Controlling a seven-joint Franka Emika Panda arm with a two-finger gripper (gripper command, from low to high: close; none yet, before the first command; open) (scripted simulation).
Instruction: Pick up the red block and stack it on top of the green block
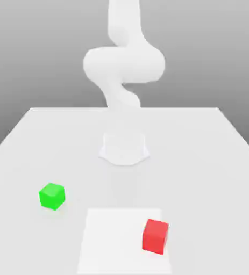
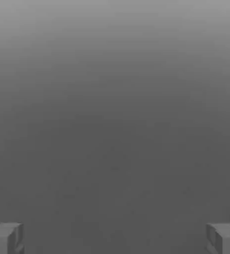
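On the exterior view's left, the small matte bright green cube (image 1: 52, 195) rests on the pale grey table (image 1: 212, 145), well apart from the arm's base; toward the exterior view's right, the small matte bright red cube (image 1: 155, 236) sits on a lighter square patch (image 1: 110, 241) of the table, near that patch's edge; the white jointed arm (image 1: 123, 64) rises behind both cubes. In the hand view, the two-finger gripper (image 2: 115, 238) stands with its jaws spread wide, empty; both grey fingertips (image 2: 5, 238) sit at opposite edges, with plain grey between them; neither cube lies below the hand. Step in hand, by judgement: approach the red cube. Centre the open jaws over it; align the fingers with two parallel faces; descend straight; close only once the pads straddle the cube's middle.
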